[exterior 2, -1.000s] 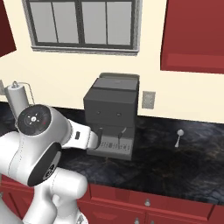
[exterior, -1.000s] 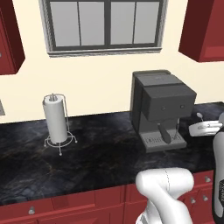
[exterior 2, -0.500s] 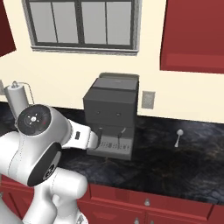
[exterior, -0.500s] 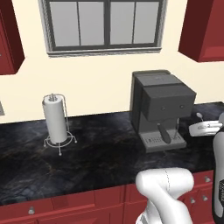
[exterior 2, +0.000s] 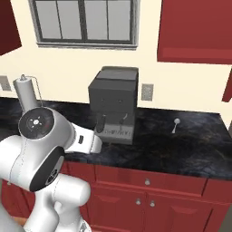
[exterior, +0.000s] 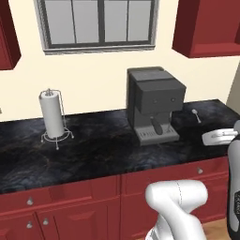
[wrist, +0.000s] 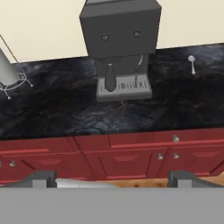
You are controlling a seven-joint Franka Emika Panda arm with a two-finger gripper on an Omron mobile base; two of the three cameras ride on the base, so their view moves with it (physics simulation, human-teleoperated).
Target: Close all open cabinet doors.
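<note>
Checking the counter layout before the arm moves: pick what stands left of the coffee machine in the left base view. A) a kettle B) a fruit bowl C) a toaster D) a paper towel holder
D: a paper towel holder stands upright on the counter, left of the coffee machine.

Whole view shifted slightly sideways (base moved); coffee machine (exterior: 153, 104) itself unmoved

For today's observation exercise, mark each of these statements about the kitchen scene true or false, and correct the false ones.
1. The coffee machine stands on the counter. True.
2. The paper towel roll lies on its side. False: it stands upright in its holder.
3. A spoon lies on the counter to the right of the coffee machine. True.
4. The fingers are clamped on a drawer knob. False: they stand wide apart, holding nothing.
5. The window is above the counter. True.
</note>
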